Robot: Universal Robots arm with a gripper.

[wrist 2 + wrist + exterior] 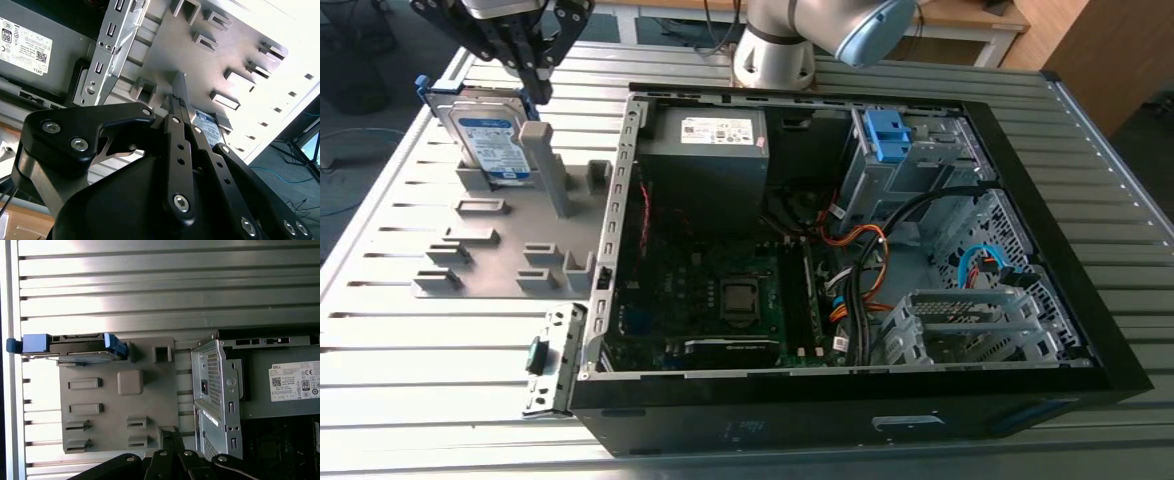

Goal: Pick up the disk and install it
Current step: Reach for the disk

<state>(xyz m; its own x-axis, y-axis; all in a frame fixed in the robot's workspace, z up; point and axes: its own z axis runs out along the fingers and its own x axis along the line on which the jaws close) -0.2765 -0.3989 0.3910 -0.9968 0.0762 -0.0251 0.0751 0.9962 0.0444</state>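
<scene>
The disk [491,142] stands on edge in a slot at the far end of a grey fixture plate [507,262], its blue-and-white label facing the camera and a blue bracket around it. In the first wrist view the disk [75,347] shows edge-on with its blue bracket ends. A bit of its label [208,126] peeks past the fingers in the second wrist view. My gripper [534,82] hangs just above the disk's top corner on the exterior view's right, fingers pressed together and holding nothing. The fingertips [178,92] point down at the plate.
An open black computer case [1067,300] lies to the exterior view's right of the plate. Inside are a grey power supply [707,150], a metal drive cage with a blue latch [887,135], the motherboard and cables. Upright posts [540,170] rise from the plate beside the disk.
</scene>
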